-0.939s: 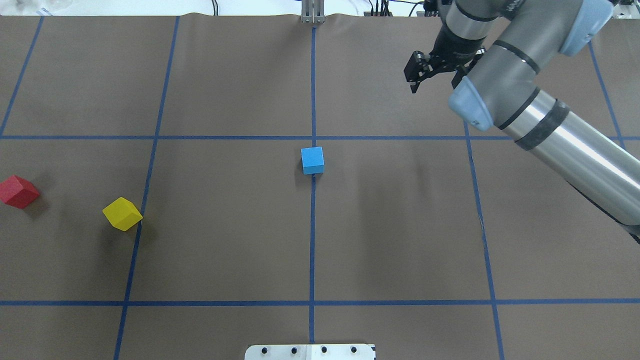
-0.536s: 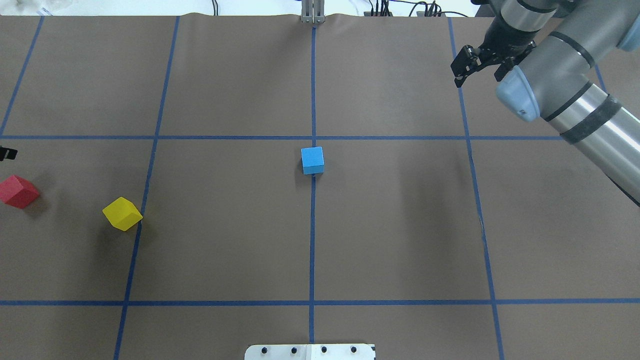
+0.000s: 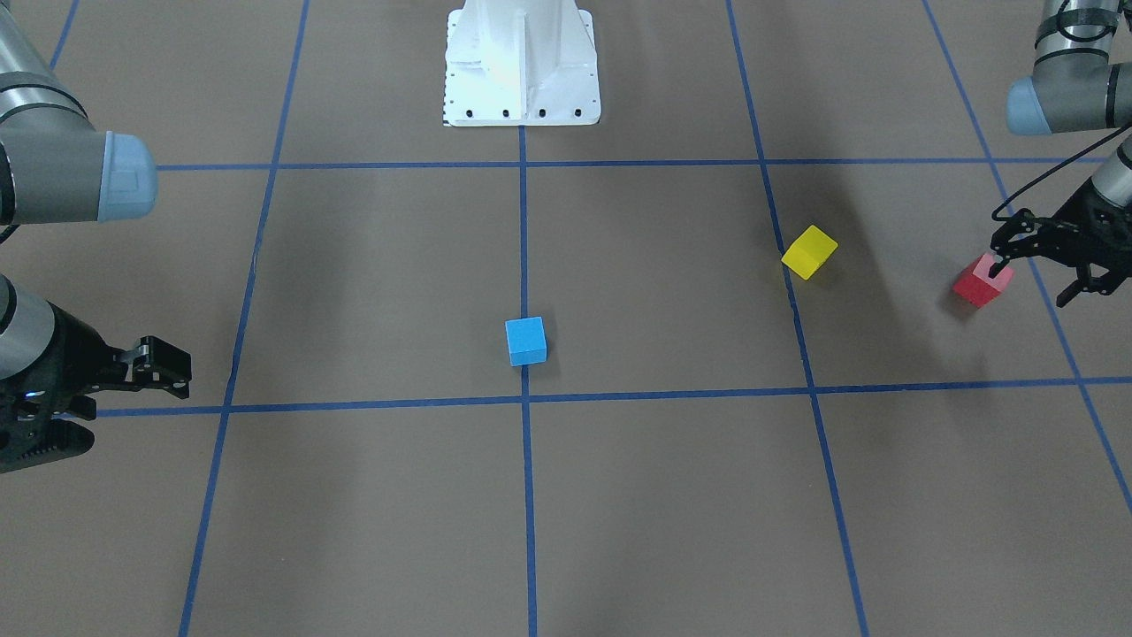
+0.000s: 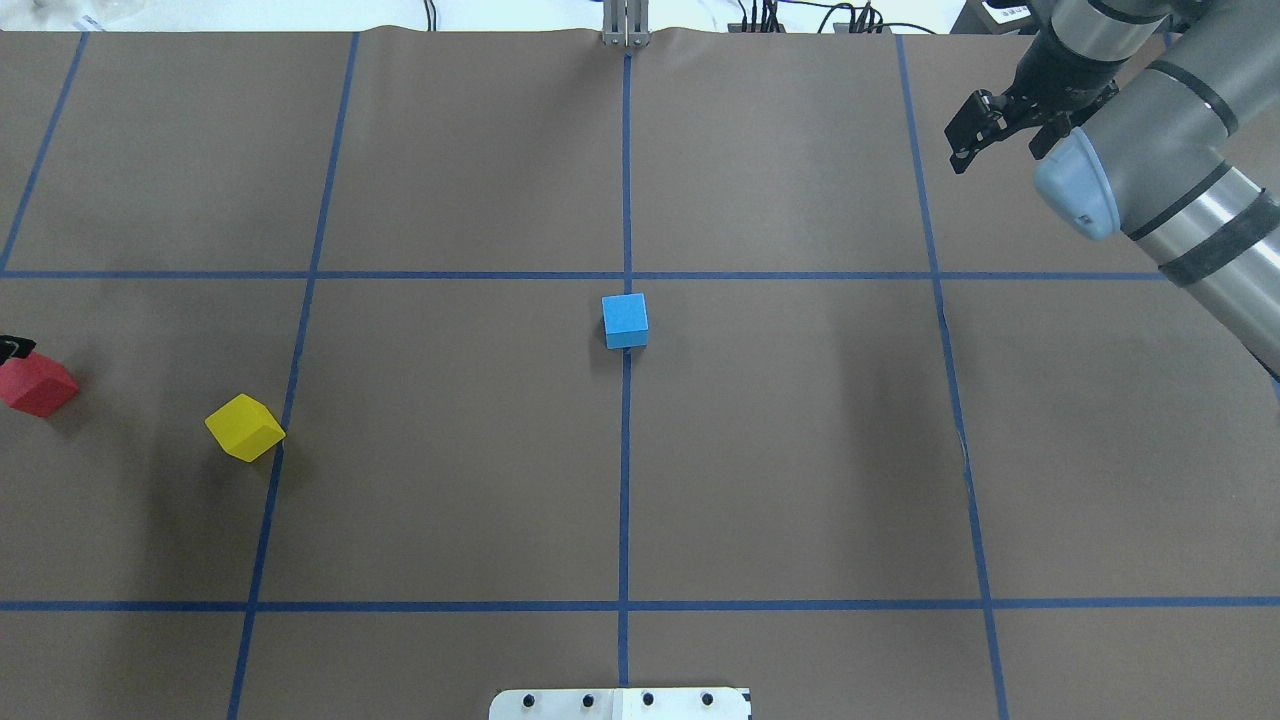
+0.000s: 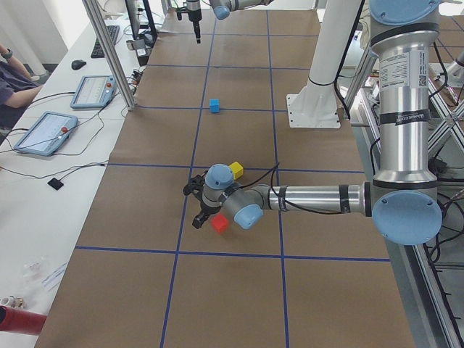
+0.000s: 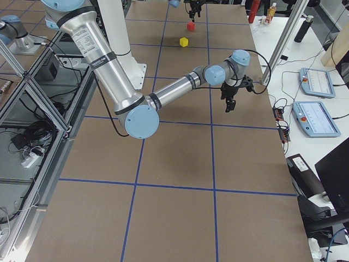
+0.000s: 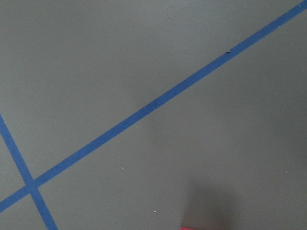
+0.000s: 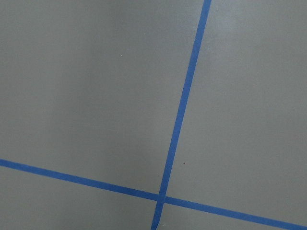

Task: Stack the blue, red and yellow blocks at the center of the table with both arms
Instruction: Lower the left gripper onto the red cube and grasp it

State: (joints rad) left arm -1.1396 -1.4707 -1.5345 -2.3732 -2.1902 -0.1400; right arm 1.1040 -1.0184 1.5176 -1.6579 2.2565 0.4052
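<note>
Shows, far left, the left gripper (image 3: 1028, 283) spread wide and empty, one fingertip at the red block (image 4: 38, 385); next, the yellow block (image 4: 245, 428) touching a tape line (image 4: 300, 340); at the centre of the table (image 4: 800, 450), the blue block (image 4: 625, 320) alone; far right, the right gripper (image 4: 998, 155) parted, holding nothing

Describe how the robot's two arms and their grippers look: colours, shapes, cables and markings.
The left arm and right arm are silver-grey tubes with light blue caps and black bands. A white label wraps the left arm's upright segment. The left gripper and right gripper are black, each with two thin fingers. A black cable loops by the left wrist.
</note>
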